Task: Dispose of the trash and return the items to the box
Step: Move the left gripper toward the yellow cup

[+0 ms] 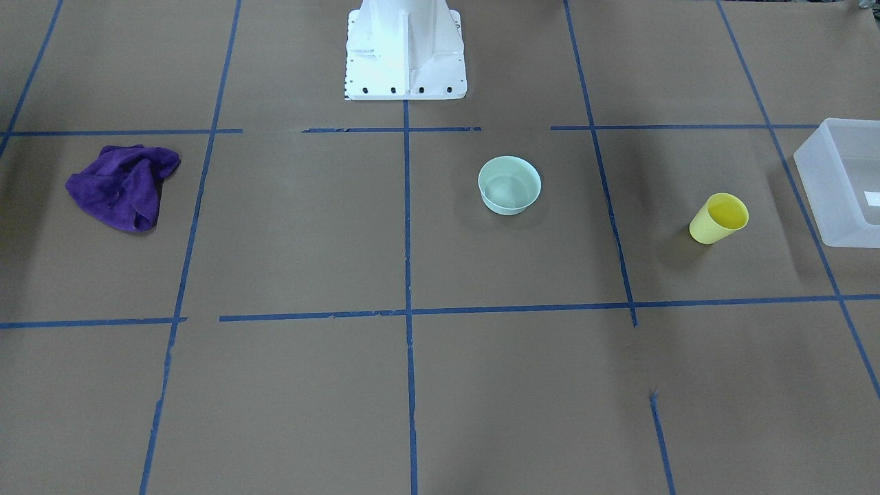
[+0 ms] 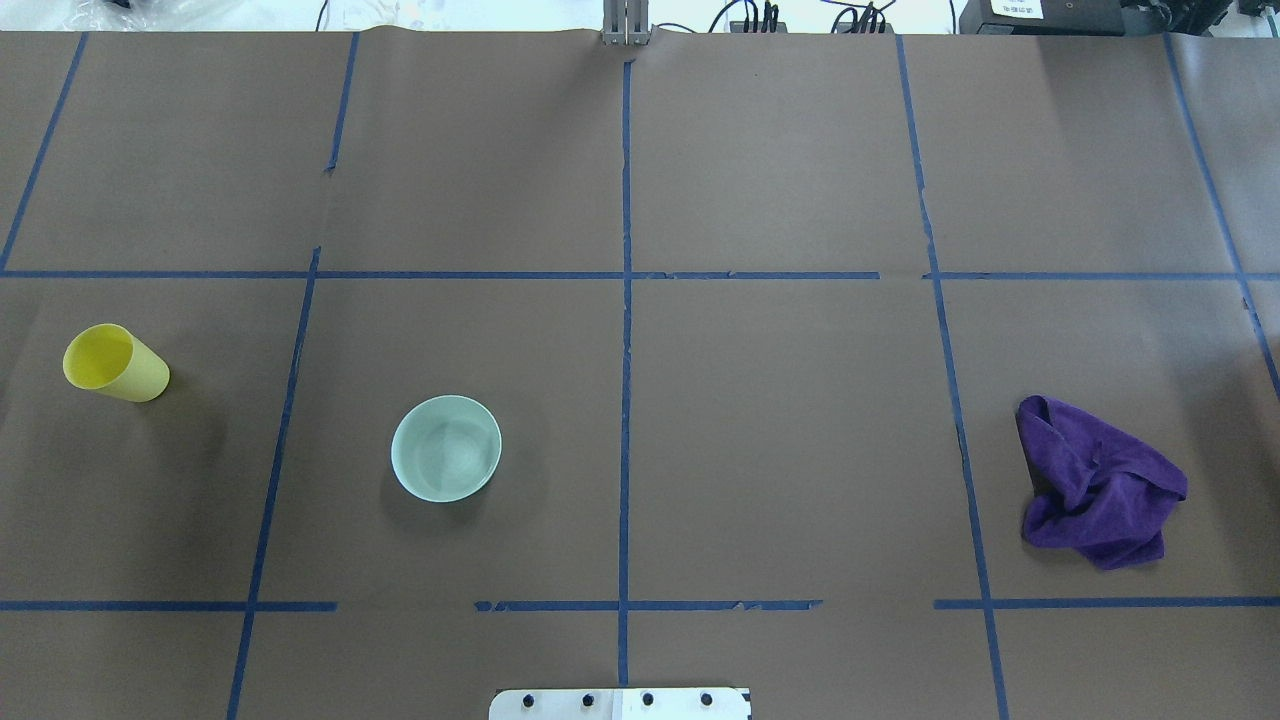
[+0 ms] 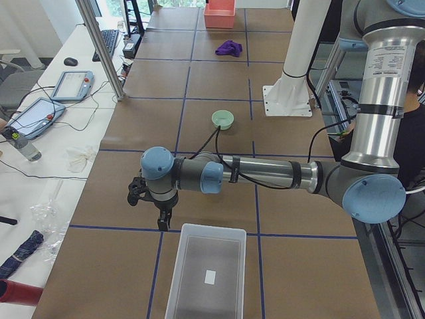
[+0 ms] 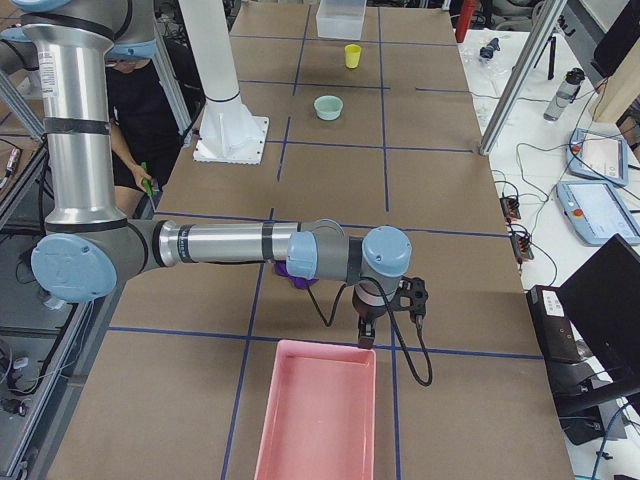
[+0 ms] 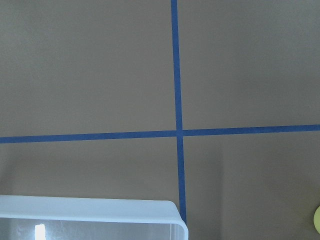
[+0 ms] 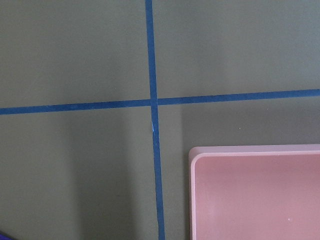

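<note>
The yellow cup [image 1: 718, 218] stands upright on the brown table, also in the overhead view [image 2: 115, 363]. The mint-green bowl [image 1: 509, 184] sits upright nearer the middle [image 2: 446, 447]. The translucent white box [image 1: 842, 182] stands at the table's end beyond the cup [image 3: 207, 276]. My left gripper [image 3: 159, 219] hangs above the table just before the box's near rim. My right gripper [image 4: 385, 325] hangs at the other end, by a pink bin [image 4: 315, 415]. Both grippers show only in the side views, so I cannot tell whether they are open or shut.
A crumpled purple cloth [image 1: 124, 185] lies on the robot's right side [image 2: 1095, 485]. The pink bin's corner shows in the right wrist view [image 6: 255, 195]. The box's corner shows in the left wrist view [image 5: 90, 220]. The white robot base [image 1: 405, 55] stands at the table's near-robot edge.
</note>
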Robot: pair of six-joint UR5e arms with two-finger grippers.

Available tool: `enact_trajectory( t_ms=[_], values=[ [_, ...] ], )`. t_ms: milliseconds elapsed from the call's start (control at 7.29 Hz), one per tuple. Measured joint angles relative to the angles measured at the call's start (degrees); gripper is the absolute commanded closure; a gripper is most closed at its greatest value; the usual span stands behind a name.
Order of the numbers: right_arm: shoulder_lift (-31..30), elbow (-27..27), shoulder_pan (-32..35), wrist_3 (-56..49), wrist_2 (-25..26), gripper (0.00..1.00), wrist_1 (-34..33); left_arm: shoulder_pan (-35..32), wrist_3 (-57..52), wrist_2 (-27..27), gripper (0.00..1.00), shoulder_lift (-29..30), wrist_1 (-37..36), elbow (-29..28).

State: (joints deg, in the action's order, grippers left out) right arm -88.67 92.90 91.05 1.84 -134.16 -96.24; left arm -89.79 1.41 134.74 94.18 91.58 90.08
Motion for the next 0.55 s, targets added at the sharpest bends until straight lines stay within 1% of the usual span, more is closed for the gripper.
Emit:
enact_trajectory(
  t_ms=[411,549],
  values=[
    [0.2,0.5,0.0,0.0,-0.3,0.0,0.1,0.0,-0.1,0.3,0.0,0.0,0.6,2.8],
    [0.3,0.9,0.0,0.0,-0.4,0.0,0.1,0.4,-0.2,0.5,0.0,0.2,2.2,3.5]
  ],
)
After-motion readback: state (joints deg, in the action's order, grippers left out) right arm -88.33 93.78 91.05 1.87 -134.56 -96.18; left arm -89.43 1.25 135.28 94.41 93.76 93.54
